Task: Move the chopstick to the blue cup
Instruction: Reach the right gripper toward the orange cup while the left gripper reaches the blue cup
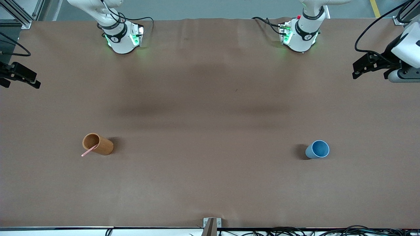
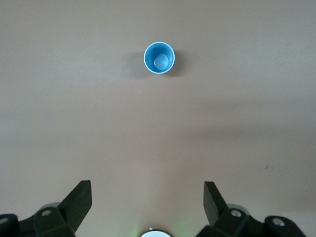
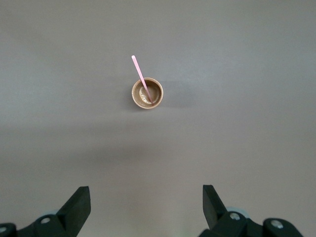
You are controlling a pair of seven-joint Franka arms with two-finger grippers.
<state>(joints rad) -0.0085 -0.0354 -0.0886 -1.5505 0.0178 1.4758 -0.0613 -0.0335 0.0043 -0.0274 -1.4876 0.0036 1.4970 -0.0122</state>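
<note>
while both arms wait raised, left hand [image 2: 148, 200] and right hand [image 3: 146, 205] hang open above the table.

chopstick [image 3: 140, 79] – leaning in brown cup [image 3: 147, 94] | right hand [image 3: 146, 210] – open

No legible text, labels, brand names, numbers or signs in any view. The collars at the two arm bases [image 1: 122, 34] carry small dark marks, too small to read. The orange-brown cup [image 1: 97, 144], blue cup [image 1: 318, 149] and chopstick [image 1: 89, 151] are plain and unmarked.
</note>
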